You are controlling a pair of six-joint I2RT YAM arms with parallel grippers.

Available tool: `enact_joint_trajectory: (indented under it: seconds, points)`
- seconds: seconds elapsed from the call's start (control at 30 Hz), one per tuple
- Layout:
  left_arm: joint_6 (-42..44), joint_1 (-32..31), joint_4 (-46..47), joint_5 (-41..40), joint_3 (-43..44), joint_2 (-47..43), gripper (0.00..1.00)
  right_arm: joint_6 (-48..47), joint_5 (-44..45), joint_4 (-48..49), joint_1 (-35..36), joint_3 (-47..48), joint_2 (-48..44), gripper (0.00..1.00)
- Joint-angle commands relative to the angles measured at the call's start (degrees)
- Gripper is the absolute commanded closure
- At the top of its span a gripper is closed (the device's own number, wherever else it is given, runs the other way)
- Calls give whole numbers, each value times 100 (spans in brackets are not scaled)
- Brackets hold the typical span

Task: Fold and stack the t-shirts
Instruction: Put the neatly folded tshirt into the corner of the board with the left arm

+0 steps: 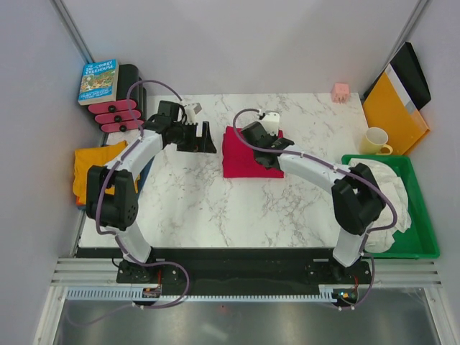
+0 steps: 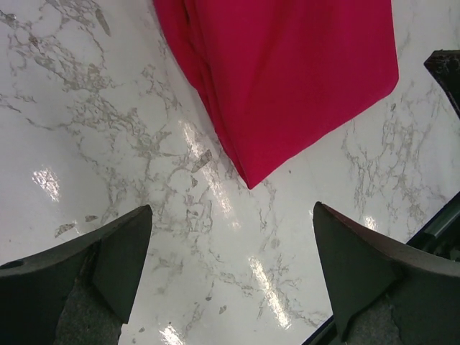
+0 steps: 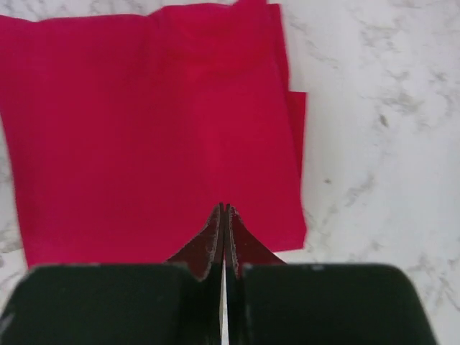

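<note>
**Two-arm bench with one folded shirt at the centre**

The white marble table (image 1: 194,208) stands in a grey-walled booth. The left arm reaches in from the left, and its left gripper (image 2: 231,208) is spread wide over bare marble, just short of a corner of the crimson t-shirt (image 1: 241,159). The right arm stretches forward to the same shirt, and its right gripper (image 3: 224,210) has its fingers pressed together above the shirt's near edge. No fabric is pinched. Count: one crimson t-shirt, folded square at mid-table; one orange t-shirt (image 1: 93,169), folded at the left edge; one green tray (image 1: 402,251) holding white cloth (image 1: 392,190); one yellow mug (image 1: 375,141); one book (image 1: 98,80).
</note>
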Motion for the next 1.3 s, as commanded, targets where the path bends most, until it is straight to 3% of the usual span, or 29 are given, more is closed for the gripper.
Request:
enact_joint_trajectory:
  seconds: [0.0,0.03,0.07,0.1,0.13,0.2,0.23,0.3,0.67,1.27]
  points:
    - [31,78,-283,612,282,328,0,-86,-940,359,-233,941,510,93]
    - [39,-105,-265,405,316,389,0,-60,-969,315,-268,1220,694,60]
    - [83,-194,-265,272,386,442,0,-43,-960,306,-294,1319,757,45]
    - [136,-264,-213,184,465,469,0,-25,-925,306,-303,1407,801,36]
    - [110,-335,-134,131,475,521,0,19,-916,306,-312,1538,880,36]
    - [-13,-379,85,95,536,600,4,54,-969,298,-382,1645,1003,52]
    - [-31,-432,121,78,580,670,7,107,-960,280,-400,1715,1117,76]
    - [-109,-485,157,34,782,916,19,151,-995,227,-479,1829,1223,100]
    - [-391,-643,447,-195,1169,1620,12,133,-1153,25,-532,2076,1944,100]
    - [-655,-713,333,-845,1916,2718,12,458,-1513,34,-576,1839,2542,100]
